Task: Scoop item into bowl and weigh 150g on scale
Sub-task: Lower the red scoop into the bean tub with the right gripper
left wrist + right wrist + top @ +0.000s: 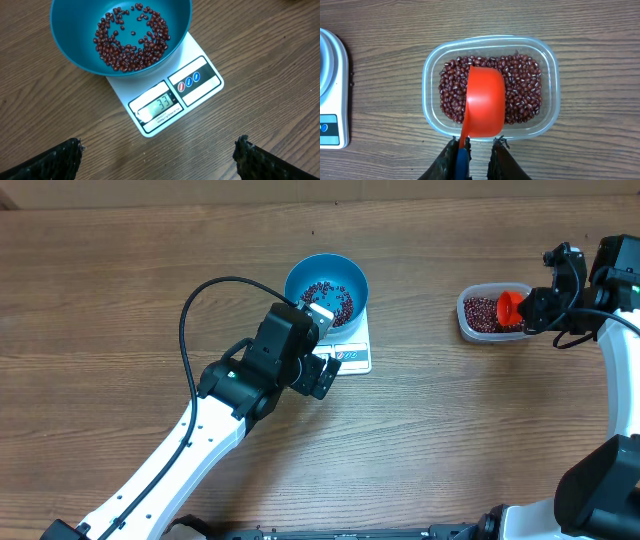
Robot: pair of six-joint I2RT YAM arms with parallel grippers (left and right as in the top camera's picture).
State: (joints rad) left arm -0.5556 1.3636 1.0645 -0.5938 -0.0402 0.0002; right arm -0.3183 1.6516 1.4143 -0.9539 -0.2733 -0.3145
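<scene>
The blue bowl (303, 278) (70, 30) stands on the white scale (352, 358) (200, 80), whose display reads 33. A thin layer of maroon beans (131, 42) covers the bowl's bottom. My left gripper (322, 372) (159, 144) hovers open just in front of the scale, nothing between its fingers. At the right, an orange scoop (510, 306) (484, 102) hangs from my right gripper over the beans (522, 85) in the clear tub (470, 330) (427, 95). My right gripper (530, 308) (476, 142) is above the tub's right end. The scoop's blue-tipped handle rests against one finger, with a gap to the other.
The wooden table (140, 270) stretches bare to the left of the bowl and between scale and tub. The left arm's black cable (190, 310) loops above the table left of the bowl. The scale's edge (335, 100) shows at the left of the right wrist view.
</scene>
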